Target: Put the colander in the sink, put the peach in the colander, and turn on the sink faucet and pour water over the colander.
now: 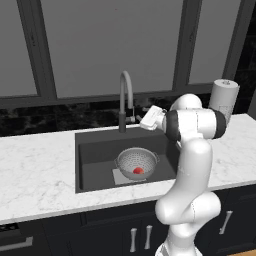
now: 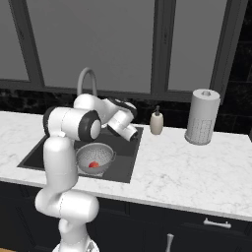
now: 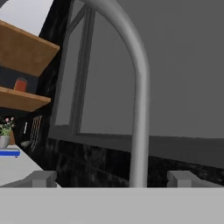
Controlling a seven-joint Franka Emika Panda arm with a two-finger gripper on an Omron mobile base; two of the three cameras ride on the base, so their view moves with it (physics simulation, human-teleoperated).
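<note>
**Gripper spread at the faucet, peach lying in the colander**

The two-finger gripper (image 3: 111,177) is sitting spread wide in the hand view, its two grey fingertips (image 3: 41,178) rising well apart at the bottom. The tall silver-grey gooseneck sink faucet (image 3: 139,109) is standing between them, further off; whether either tip is touching it cannot be told. Nothing is being held.

In the left base view the white hand is pointing left toward the faucet (image 1: 125,100) at the far side of the large dark grey rectangular sink (image 1: 95,150), but the fingers are too small to make out. In the right base view the arm is covering the faucet's lower post, leaving the arch (image 2: 86,78) showing.

The round perforated silvery metal colander (image 1: 136,162) is sitting in the sink on the lighter drain plate, with the small red-orange peach (image 1: 138,170) lying inside it. The right base view is showing the colander (image 2: 96,156) and peach (image 2: 93,165) just right of the arm.

The right base view is also showing a small beige soap dispenser bottle (image 2: 156,122) on the white marble counter (image 2: 187,167), right of the sink, beside a white paper towel roll (image 2: 203,117).
</note>
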